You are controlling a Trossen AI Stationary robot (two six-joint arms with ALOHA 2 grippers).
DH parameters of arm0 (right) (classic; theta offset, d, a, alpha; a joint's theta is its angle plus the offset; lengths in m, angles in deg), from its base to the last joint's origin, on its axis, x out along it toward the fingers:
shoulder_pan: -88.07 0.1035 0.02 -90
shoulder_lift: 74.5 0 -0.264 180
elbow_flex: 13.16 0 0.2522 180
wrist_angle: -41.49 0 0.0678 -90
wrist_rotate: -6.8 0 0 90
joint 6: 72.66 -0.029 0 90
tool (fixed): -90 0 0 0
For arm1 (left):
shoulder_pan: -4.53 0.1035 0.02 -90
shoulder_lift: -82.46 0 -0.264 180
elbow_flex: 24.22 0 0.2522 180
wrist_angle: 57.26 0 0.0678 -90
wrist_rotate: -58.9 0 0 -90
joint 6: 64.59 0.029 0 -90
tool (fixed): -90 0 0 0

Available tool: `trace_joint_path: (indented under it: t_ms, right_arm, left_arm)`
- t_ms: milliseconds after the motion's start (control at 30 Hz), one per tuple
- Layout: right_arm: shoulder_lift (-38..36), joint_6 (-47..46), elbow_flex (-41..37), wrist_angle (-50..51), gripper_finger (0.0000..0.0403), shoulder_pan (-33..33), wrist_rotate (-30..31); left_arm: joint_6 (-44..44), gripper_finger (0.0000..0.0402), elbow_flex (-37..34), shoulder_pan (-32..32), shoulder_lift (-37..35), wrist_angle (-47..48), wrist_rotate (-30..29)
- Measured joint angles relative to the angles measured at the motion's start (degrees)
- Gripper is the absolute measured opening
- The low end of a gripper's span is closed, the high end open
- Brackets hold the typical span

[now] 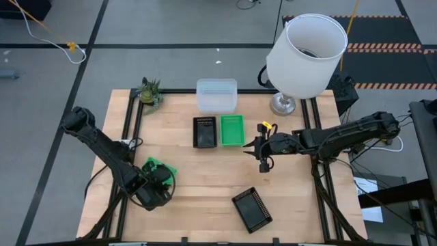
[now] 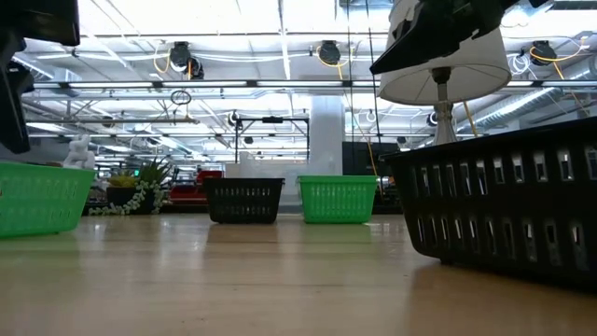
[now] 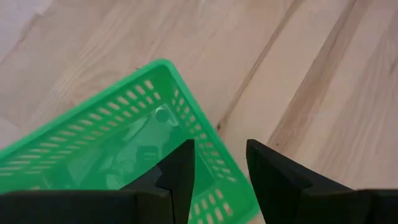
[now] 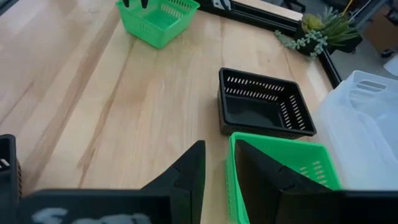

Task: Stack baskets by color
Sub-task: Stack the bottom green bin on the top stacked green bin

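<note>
A green basket (image 1: 156, 165) (image 3: 112, 143) sits flat on the table near its left edge. My left gripper (image 1: 164, 176) (image 3: 221, 163) hangs open just over one of its corners, one finger above the inside and one above the outside of a wall. A second green basket (image 1: 232, 130) (image 4: 292, 168) rests mid-table beside a black basket (image 1: 204, 131). My right gripper (image 1: 251, 145) (image 4: 219, 163) hovers open above the second green basket's right wall. Another black basket (image 1: 251, 208) lies near the front edge. Clear baskets (image 1: 216, 94) stand stacked at the far side.
A big white lamp (image 1: 305, 51) stands at the far right corner, close to my right arm. A small green plant (image 1: 150, 91) sits at the far left corner. Bare wood lies between the left green basket and the front black basket.
</note>
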Motion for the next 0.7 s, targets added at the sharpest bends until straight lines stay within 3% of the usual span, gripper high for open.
trace_joint_path:
  t_ms: [567, 700]
  right_arm:
    - [-0.05, 0.46, 0.02, -0.04, 0.0079, 0.00, 0.15]
    - [-0.05, 0.45, 0.02, -0.42, 0.0079, 0.00, 0.15]
  left_arm:
    - [-3.32, 0.0145, -1.97, -1.66, 4.18, 0.08, 0.37]
    - [-2.19, 0.0126, -1.97, -1.66, 4.20, -0.02, 0.43]
